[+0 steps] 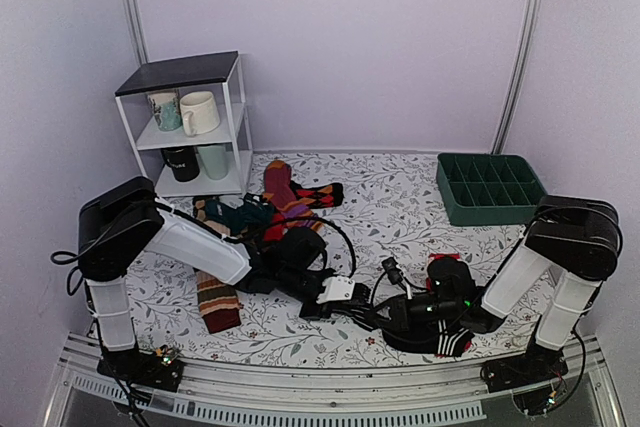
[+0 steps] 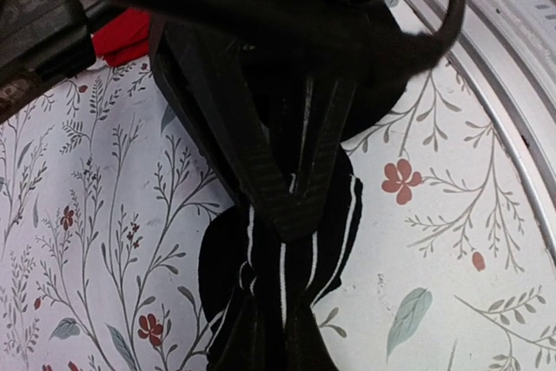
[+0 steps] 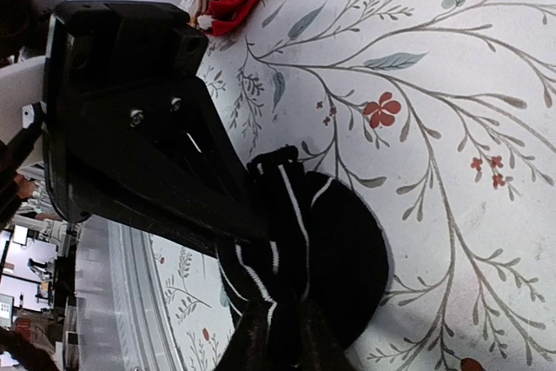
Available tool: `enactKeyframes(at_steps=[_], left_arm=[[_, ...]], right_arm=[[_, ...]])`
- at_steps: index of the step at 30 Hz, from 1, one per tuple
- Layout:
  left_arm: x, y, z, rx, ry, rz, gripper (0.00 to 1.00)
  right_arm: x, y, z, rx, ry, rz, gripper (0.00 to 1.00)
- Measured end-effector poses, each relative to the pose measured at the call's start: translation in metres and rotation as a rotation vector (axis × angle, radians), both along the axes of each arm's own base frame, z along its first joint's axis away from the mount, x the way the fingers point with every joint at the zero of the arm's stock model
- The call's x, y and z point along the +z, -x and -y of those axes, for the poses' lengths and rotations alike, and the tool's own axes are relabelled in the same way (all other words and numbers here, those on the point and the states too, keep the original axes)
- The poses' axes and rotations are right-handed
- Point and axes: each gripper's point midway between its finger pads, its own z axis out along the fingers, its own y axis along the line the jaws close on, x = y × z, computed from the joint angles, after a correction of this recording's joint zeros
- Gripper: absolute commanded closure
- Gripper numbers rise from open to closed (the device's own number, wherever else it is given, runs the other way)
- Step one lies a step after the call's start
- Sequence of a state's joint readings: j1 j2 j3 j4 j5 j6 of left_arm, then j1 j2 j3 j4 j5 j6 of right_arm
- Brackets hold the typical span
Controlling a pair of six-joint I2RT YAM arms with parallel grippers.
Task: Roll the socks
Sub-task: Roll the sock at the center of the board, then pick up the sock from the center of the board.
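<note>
The striped sock (image 2: 228, 258) is pinched tight by the left claw (image 2: 291, 215) as the right claw (image 3: 254, 225) lets go, down on the desk (image 2: 87, 215) near its front edge. It should be turned slowly and held firmly, so a neat roll is made. Nothing is seen in the green tray (image 1: 480, 217).

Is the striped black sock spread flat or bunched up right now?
Bunched up: the sock sits in a rounded wad, pinched by the left end effector as the right end effector lets go.
</note>
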State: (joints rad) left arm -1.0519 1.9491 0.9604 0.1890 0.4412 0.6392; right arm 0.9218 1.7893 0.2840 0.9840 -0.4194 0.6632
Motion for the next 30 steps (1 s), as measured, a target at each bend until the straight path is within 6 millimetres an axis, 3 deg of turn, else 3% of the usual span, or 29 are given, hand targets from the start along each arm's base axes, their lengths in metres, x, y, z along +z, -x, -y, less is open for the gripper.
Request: enactKeyframes(at_steps=[9,14,19,25,30], left_arm=[[0.000,0.000,0.000,0.018,0.003,-0.019,1.00],[0.000,0.000,0.000,0.020,0.007,-0.019,1.00],[0.000,0.000,0.000,0.025,0.010,-0.023,1.00],[0.000,0.000,0.000,0.027,0.010,-0.025,1.00],[0.000,0.000,0.000,0.025,0.011,-0.028,1.00]], right_arm=[[0.018,-0.015,0.007,-0.035,0.143,0.055,0.46],[0.060,-0.024,0.011,-0.016,0.194,0.179,0.36],[0.092,-0.016,0.013,0.083,0.218,0.275,0.32],[0.087,-0.008,0.023,0.129,0.325,0.227,0.30],[0.085,-0.008,0.018,0.160,0.388,0.158,0.27]])
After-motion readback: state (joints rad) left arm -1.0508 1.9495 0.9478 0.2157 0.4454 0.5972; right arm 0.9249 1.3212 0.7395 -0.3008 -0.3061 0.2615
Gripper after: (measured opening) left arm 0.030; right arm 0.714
